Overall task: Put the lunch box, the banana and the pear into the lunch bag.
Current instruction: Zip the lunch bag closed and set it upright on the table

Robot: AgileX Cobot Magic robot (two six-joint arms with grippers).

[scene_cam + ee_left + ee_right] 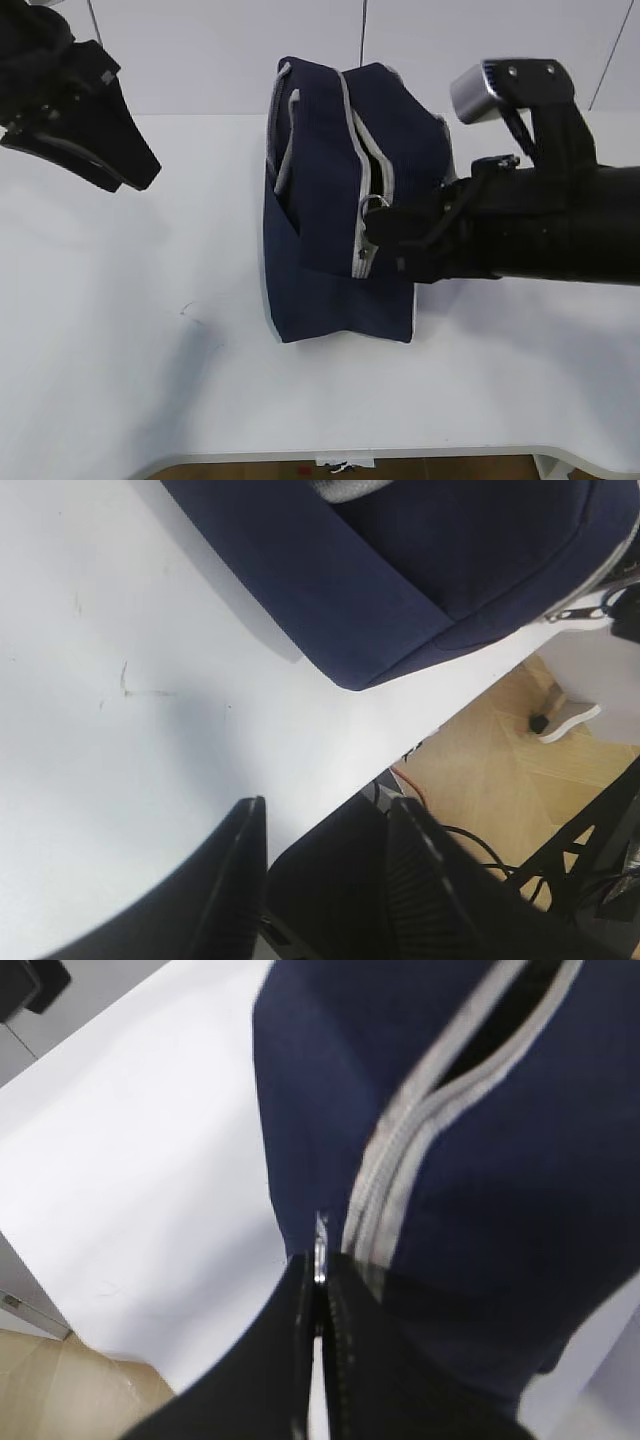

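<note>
The navy lunch bag [320,200] [430,570] [500,1210] stands on the middle of the white table [120,330]. Its grey zipper [356,150] [400,1160] is partly closed, with a dark gap still showing along it. My right gripper [378,235] [322,1265] is shut on the metal ring pull [371,206] [320,1245] at the bag's near side. My left gripper [135,175] [325,815] hangs open and empty above the table, well left of the bag. The lunch box, the banana and the pear are out of view.
The table's front edge [400,455] runs close below the bag. Past it lies a wooden floor with cables [500,770]. A pale wall stands behind the table.
</note>
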